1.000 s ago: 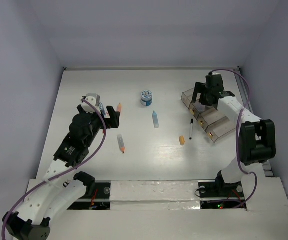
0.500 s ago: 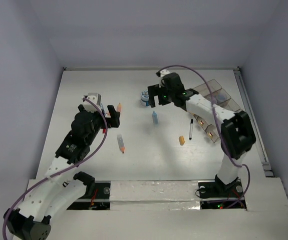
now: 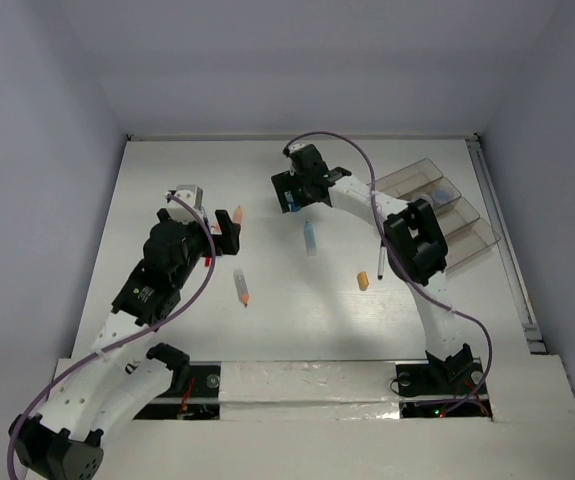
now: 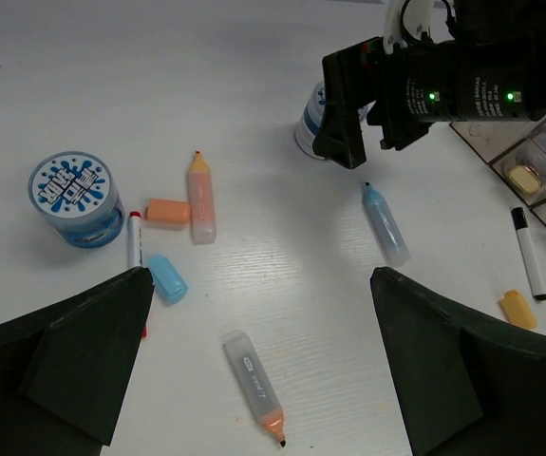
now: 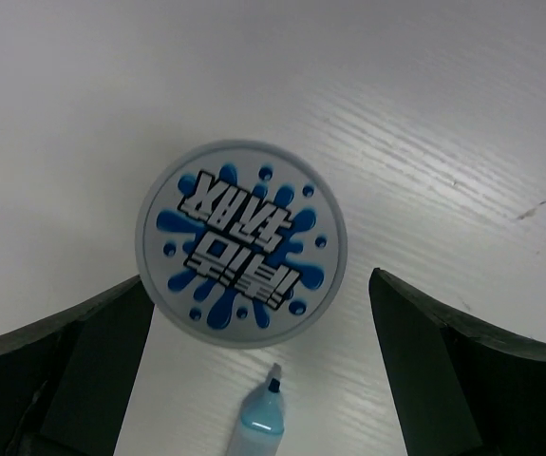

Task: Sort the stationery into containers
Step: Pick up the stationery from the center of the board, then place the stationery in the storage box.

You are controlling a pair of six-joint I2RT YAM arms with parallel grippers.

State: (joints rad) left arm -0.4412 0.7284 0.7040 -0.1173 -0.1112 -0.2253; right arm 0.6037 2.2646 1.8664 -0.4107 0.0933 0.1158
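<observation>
Jaws spread wide and holding nothing, the right gripper (image 3: pixel 295 192) hangs directly over a blue-lidded jar (image 5: pixel 242 242). A light-blue marker (image 3: pixel 310 238) lies just on the near side of that jar, and the clear divided tray (image 3: pixel 447 215) sits well to its right. Well to the jar's left, the left gripper (image 3: pixel 219 236), equally wide and empty, hovers high above the table.

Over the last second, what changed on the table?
The right gripper swung left from over the tray to hover above the blue-lidded jar, jaws open and empty. Nothing was grasped or released. The left gripper, open, the light-blue marker, the black pen and the orange stub stayed put.
</observation>
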